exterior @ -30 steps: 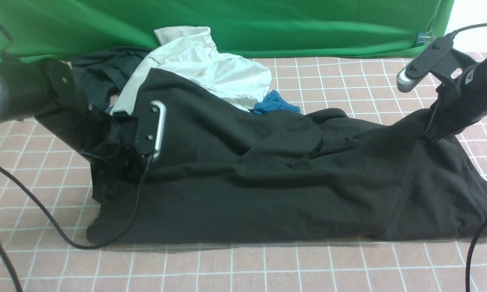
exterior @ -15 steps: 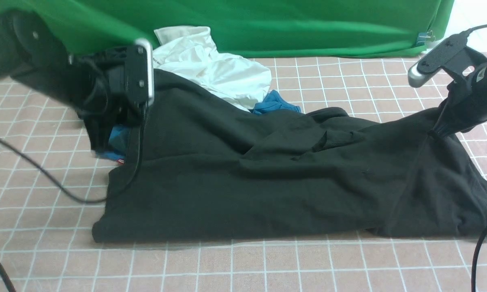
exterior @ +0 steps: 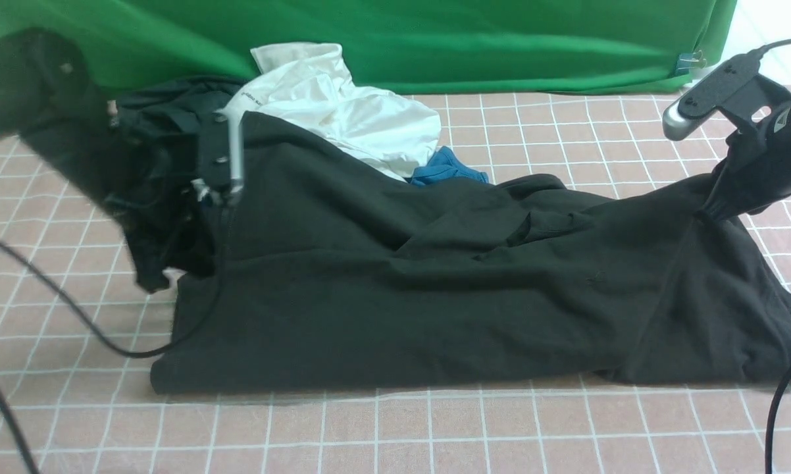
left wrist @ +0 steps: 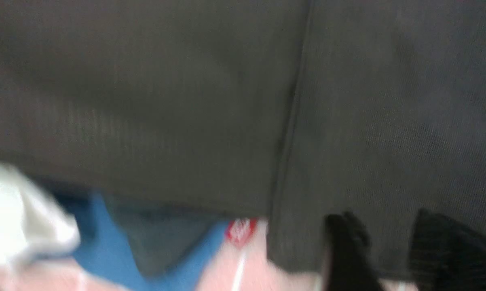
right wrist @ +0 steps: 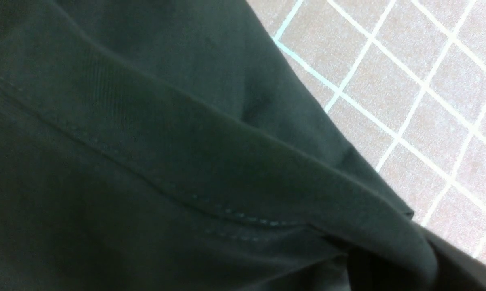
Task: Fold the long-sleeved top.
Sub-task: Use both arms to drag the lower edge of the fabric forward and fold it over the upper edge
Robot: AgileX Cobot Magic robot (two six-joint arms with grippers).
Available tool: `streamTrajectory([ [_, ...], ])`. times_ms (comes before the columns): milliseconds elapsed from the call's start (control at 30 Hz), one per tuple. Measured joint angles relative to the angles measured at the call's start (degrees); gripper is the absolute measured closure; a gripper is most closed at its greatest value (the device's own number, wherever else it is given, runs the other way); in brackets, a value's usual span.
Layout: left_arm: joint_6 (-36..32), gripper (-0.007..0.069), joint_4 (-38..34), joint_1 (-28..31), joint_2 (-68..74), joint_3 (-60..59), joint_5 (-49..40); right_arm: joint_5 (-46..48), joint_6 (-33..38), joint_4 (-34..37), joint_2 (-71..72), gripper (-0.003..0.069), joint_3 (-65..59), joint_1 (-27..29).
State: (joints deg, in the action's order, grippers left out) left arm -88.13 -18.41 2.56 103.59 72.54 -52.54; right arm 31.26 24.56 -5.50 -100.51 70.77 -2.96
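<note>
Long-sleeved top lying spread and rumpled across mid-table, folding barely begun: right gripper pinching and lifting its right edge, left gripper hovering slightly parted over its left edge, holding nothing discernible, white shirt lying behind.

Checked tablecloth under long-sleeved top

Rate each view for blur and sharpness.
Front view: left arm smeared by motion, black top and checked cloth fairly sharp. Left wrist view: heavily blurred throughout, black fabric, blue cloth and white cloth all soft. Right wrist view: crisp, stitching on the top clearly readable.
</note>
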Motion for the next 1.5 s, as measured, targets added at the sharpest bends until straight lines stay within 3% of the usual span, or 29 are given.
streamTrajectory([
  [100,-0.28,0.0279,-1.59,3.34,0.08,-2.35,2.58,-0.4,0.0,0.12,0.0,0.0579,0.0,0.0],
  [233,-5.31,0.0153,-2.23,4.23,2.1,-3.03,3.98,-0.62,0.0,0.13,0.0,0.0579,0.0,0.0],
  [433,-12.54,0.0133,-6.52,4.23,5.47,-3.34,6.07,-0.61,0.0,0.19,0.0,0.0579,0.0,0.0],
  [700,-11.97,0.0209,-7.89,4.23,6.06,-3.39,6.52,-0.56,0.0,0.23,0.0,0.0579,0.0,0.0],
  [800,-8.78,0.0288,-5.47,4.23,6.42,-3.39,5.79,-0.56,0.0,0.23,0.0,0.0579,0.0,0.0],
  [867,-5.8,0.0379,-2.62,4.23,6.48,-3.39,5.31,-0.56,0.0,0.23,0.0,0.0579,0.0,0.0],
  [1100,-4.42,0.0582,-0.95,4.23,6.48,-3.39,3.95,-0.66,0.0,0.23,0.0,0.0579,0.0,0.0],
  [1500,-2.89,0.0604,-7.31,4.23,-0.98,-3.39,8.66,-0.75,0.0,0.25,0.0,0.0579,0.0,0.0],
])
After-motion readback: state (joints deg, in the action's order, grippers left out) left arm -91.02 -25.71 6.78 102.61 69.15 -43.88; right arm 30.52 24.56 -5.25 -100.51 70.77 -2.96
